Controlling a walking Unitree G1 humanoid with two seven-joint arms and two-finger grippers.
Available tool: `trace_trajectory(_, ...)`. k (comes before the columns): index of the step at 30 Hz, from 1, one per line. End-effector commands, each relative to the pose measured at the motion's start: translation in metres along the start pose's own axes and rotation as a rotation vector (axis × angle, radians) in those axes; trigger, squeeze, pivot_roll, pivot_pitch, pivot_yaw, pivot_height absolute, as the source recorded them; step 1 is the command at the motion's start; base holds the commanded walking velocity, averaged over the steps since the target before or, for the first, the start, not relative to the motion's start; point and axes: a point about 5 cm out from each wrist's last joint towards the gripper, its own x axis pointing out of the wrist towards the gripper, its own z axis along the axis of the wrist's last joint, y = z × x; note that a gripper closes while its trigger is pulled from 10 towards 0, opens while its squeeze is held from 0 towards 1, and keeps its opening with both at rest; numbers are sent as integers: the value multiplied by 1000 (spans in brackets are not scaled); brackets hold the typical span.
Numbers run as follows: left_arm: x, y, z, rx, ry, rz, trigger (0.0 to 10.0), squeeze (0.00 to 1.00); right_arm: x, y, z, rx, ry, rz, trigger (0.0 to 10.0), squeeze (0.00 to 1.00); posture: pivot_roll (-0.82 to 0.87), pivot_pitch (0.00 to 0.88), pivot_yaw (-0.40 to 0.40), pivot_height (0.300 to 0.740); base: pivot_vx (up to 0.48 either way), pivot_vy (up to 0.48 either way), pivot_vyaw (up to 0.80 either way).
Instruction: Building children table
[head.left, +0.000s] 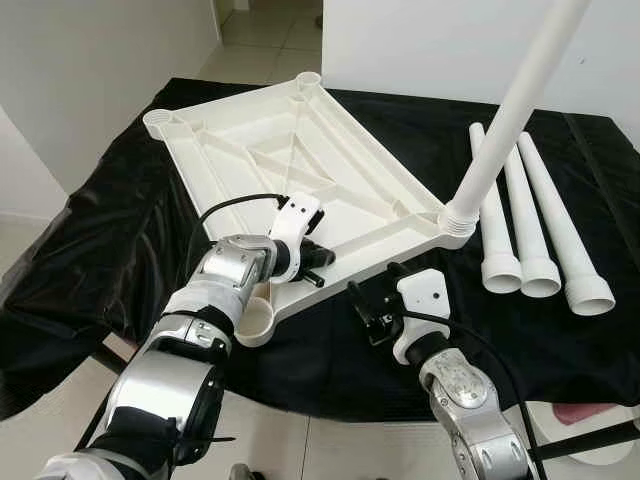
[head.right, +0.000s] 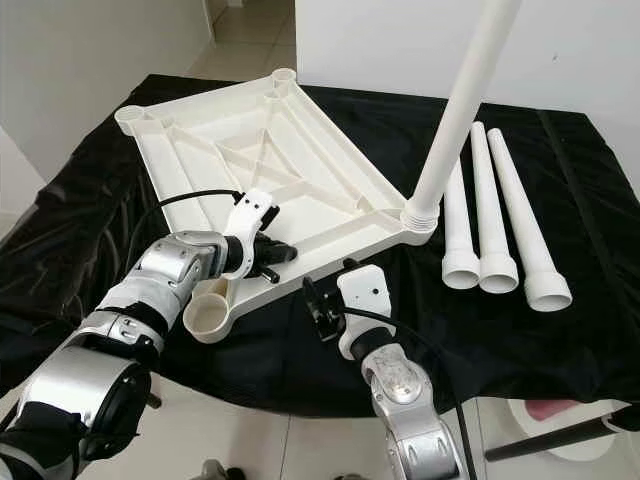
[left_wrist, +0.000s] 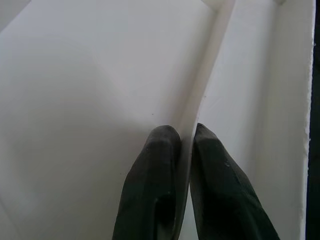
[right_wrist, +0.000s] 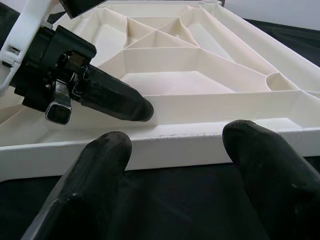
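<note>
The white plastic tabletop (head.left: 270, 150) lies upside down on a black cloth, ribs facing up. One white leg (head.left: 515, 100) stands in the socket at its near right corner. My left gripper (head.left: 318, 262) is shut on a thin rib (left_wrist: 200, 95) near the tabletop's front rim, one finger (left_wrist: 152, 185) on each side. My right gripper (head.left: 372, 308) hovers open just in front of that rim (right_wrist: 200, 142), a little to the right of the left one, with nothing between its fingers (right_wrist: 95, 170). Three loose white legs (head.left: 540, 220) lie side by side to the right.
An empty leg socket (head.left: 258, 322) sits at the tabletop's near left corner, short of the cloth's front edge. Two more open sockets (head.left: 158, 122) are at the far corners. Black cloth (head.left: 100, 240) covers the work surface; tiled floor lies below in front.
</note>
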Motion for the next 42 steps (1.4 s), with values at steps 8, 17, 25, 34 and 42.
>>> trace_trajectory(8,-16,35,4,-132,-64,556,0,0,1,1,-5,1,19,6,10000,0,-110,125,57,740,0,0,0)
trace_trajectory(17,-12,26,2,-111,-51,527,0,0,3,0,-5,-2,19,5,10000,0,-104,126,56,740,0,0,0)
trace_trajectory(25,1,5,8,37,-60,329,10000,0,3,0,-4,-8,15,4,10000,0,-113,128,59,740,0,0,0)
trace_trajectory(34,-9,-16,13,255,-105,45,10000,0,5,-4,2,-37,-12,-4,10000,0,-114,128,64,740,0,0,0)
trace_trajectory(42,-44,13,23,330,-163,151,10000,0,9,-9,7,-44,-33,-12,10000,0,-111,121,65,740,0,0,0)
